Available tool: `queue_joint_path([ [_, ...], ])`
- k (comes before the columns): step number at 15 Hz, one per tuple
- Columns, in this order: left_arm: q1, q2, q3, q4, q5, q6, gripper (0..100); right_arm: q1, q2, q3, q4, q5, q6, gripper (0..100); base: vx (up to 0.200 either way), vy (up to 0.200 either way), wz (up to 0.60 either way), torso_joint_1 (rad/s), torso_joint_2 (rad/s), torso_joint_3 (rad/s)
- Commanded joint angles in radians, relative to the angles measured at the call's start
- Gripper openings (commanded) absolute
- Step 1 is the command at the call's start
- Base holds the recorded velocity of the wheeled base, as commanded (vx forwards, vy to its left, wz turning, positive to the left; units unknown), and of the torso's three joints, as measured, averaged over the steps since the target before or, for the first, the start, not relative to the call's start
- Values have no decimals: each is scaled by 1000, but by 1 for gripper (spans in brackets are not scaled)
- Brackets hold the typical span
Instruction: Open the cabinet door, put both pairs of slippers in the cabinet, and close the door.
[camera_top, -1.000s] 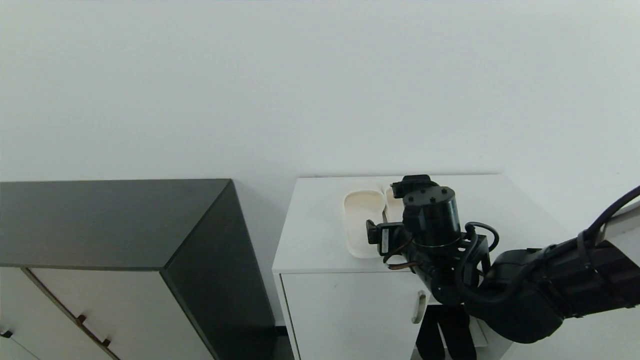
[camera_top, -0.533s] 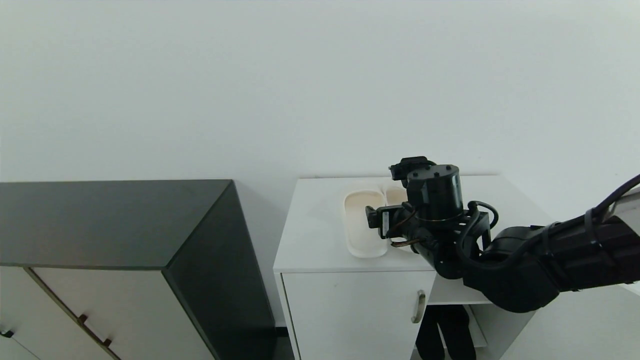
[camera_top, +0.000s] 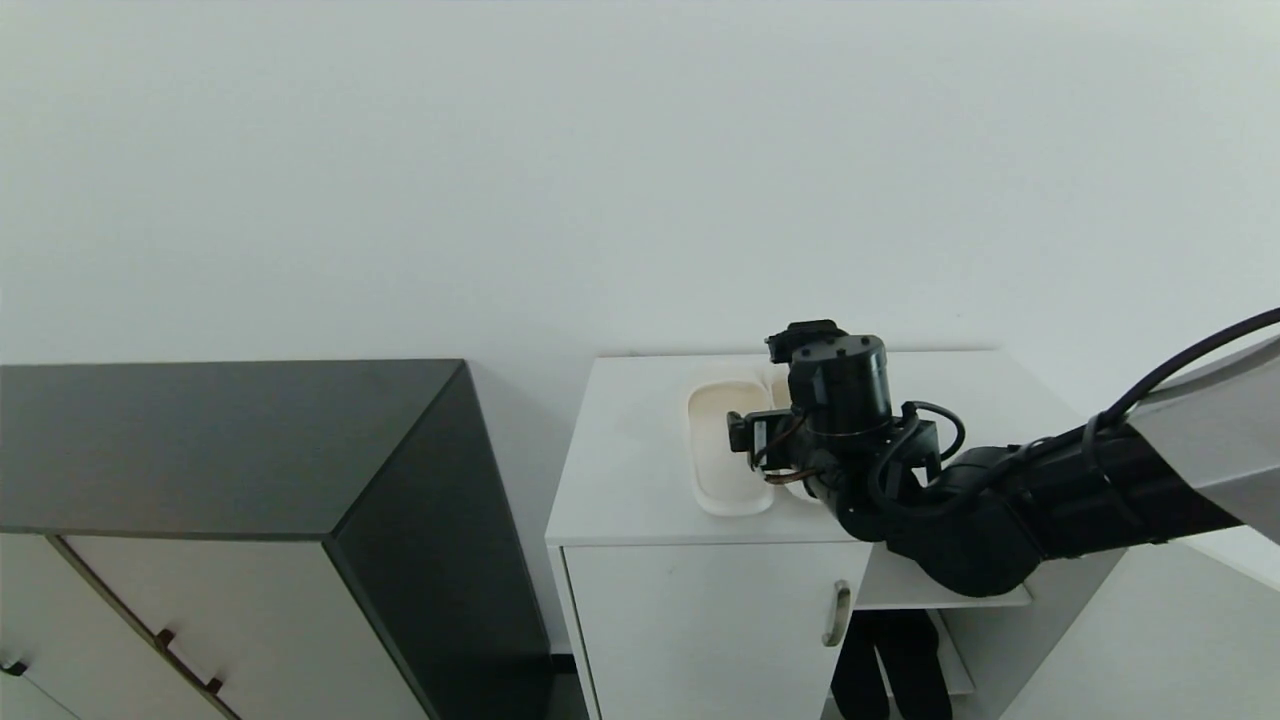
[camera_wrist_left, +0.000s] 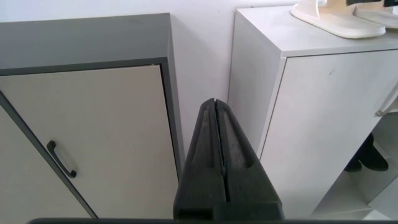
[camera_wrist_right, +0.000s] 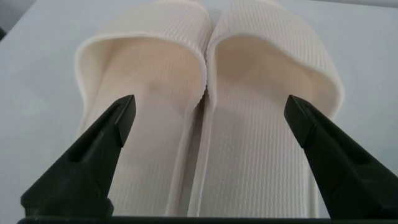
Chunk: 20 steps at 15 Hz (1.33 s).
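Nearest, the left hand (camera_wrist_left: 215, 109) hangs low, fingers pressed together and holding nothing, before the gap beside the cabinet (camera_top: 630, 470); no hazard noted there. Beyond it, to the right of the door (camera_top: 700, 630), the cabinet front is open, and the black pair (camera_top: 890, 672) stands low inside. Farther off, on the cabinet's top, the cream pair (camera_wrist_right: 249, 143) lies side by side and touching, with the right hand (camera_wrist_right: 209, 107) spread wide, one finger at each slipper. Risks, in my judgement: the soft ribbed slippers may buckle or slide under a squeeze, one may drop out on lifting, or a low approach may shove both towards the wall.
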Motion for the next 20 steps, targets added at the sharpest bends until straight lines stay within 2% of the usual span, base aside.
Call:
queue_joint_path([
  [1,0,1,0,0,0,0,0,-7,62,-43,1,0,0,100,0,0,0,0,0,0],
  [8,0,1,0,0,0,0,0,-59,168,-199,3,5,-17,100,0,0,0,0,0,0],
  [14,0,1,0,0,0,0,0,-80,205,-262,4,23,-52,100,0,0,0,0,0,0],
  [15,0,1,0,0,0,0,0,-80,208,-270,4,23,-58,0,0,0,0,0,0,0],
  [20,0,1,0,0,0,0,0,-80,208,-271,4,20,-78,0,0,0,0,0,0,0],
])
